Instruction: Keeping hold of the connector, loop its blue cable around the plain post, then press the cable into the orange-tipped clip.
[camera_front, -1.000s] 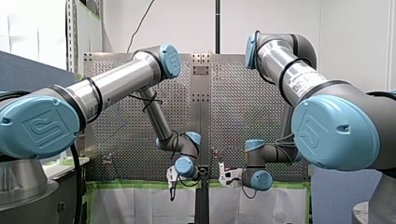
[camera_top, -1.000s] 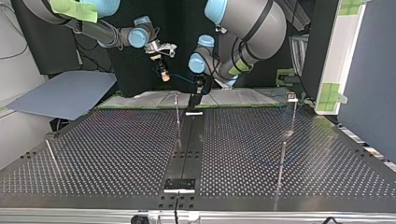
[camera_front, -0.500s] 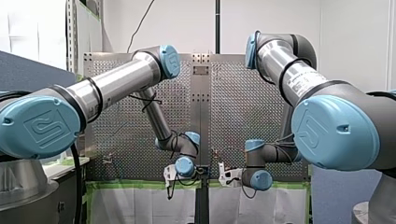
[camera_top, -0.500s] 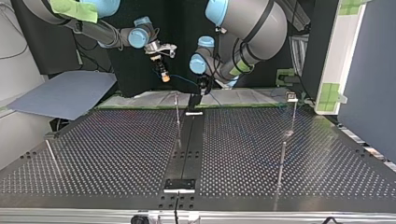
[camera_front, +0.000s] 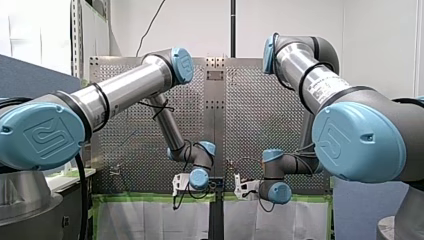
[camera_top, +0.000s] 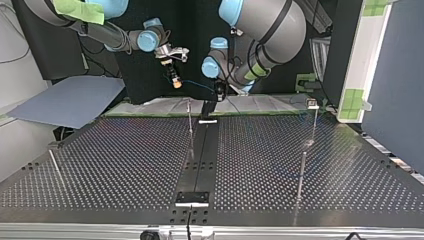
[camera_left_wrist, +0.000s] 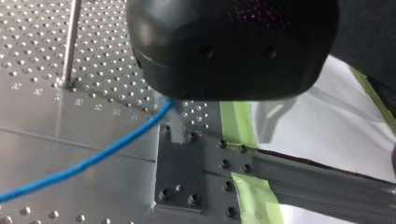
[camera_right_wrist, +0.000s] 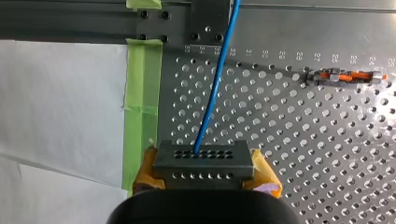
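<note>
My right gripper (camera_right_wrist: 201, 173) is shut on the dark, hole-dotted connector (camera_right_wrist: 201, 158), its yellow pads on both sides. The blue cable (camera_right_wrist: 215, 88) runs straight ahead from the connector, over the table's edge. An orange-tipped clip (camera_right_wrist: 348, 75) stands on the perforated plate, ahead and to one side. In the top view the cable (camera_top: 195, 84) spans from my right gripper (camera_top: 173, 79) to my left gripper (camera_top: 216, 96). In the left wrist view the cable (camera_left_wrist: 93, 156) comes out from under the black gripper body. A thin metal post (camera_left_wrist: 70, 42) stands beyond it.
Green tape (camera_right_wrist: 140, 93) and white sheeting line the table's near edge. A dark centre strip (camera_top: 200, 160) divides the perforated table. More thin posts stand at the top view's right (camera_top: 301, 175) and left (camera_top: 54, 167). A blue-grey board (camera_top: 70, 100) lies off the table.
My left arm's wrist has turned and its gripper has shifted toward the front view's left, staying by the cable. My right arm has not moved and keeps the connector.
</note>
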